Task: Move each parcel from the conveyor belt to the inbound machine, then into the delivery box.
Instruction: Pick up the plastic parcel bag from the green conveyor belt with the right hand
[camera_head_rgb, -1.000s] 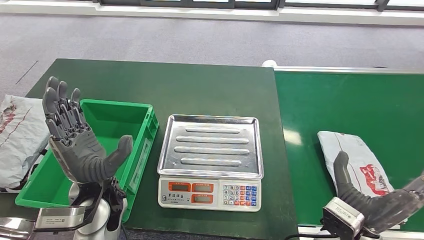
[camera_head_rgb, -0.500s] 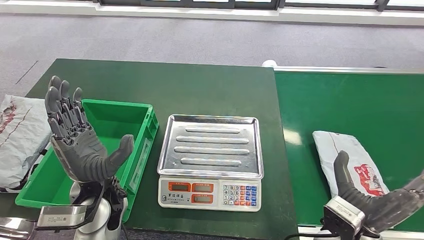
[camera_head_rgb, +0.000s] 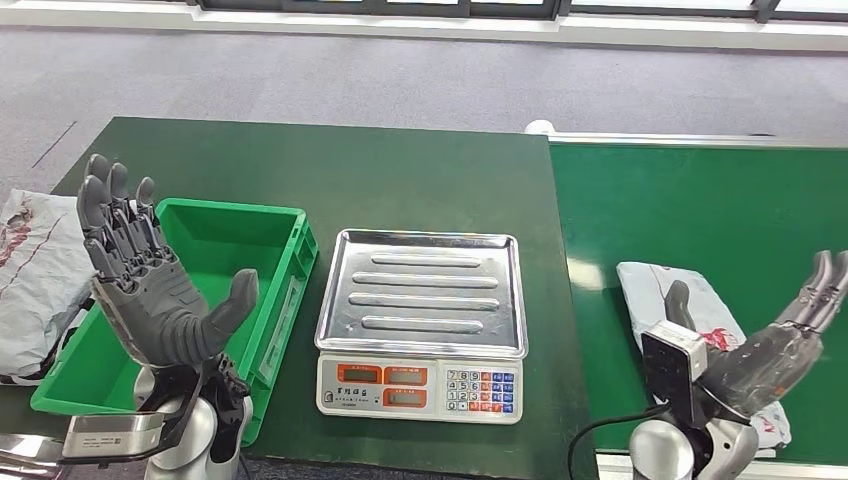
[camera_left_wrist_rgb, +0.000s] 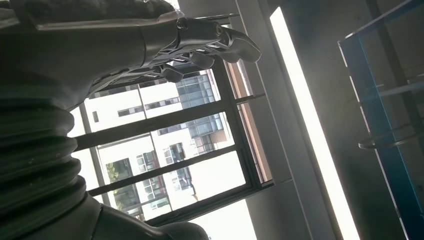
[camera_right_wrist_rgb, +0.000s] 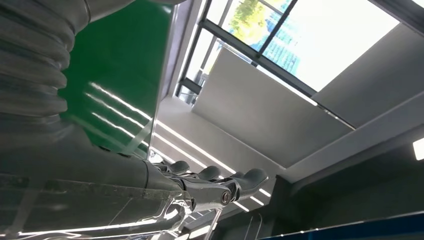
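Lying under right hand (camera_head_rgb: 765, 352), parcel (camera_head_rgb: 660, 290)

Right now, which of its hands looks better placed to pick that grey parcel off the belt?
The right hand: it hovers open right over the parcel on the conveyor belt. The left hand is raised by the green box, across the scale.

The head view is evenly bright and sharp, with soft glare on the scale's steel tray (camera_head_rgb: 422, 290) and a pale sheen on the conveyor belt (camera_head_rgb: 700, 210). Both wrist views are backlit: windows (camera_left_wrist_rgb: 170, 150) blow out white, leaving the hands dark.
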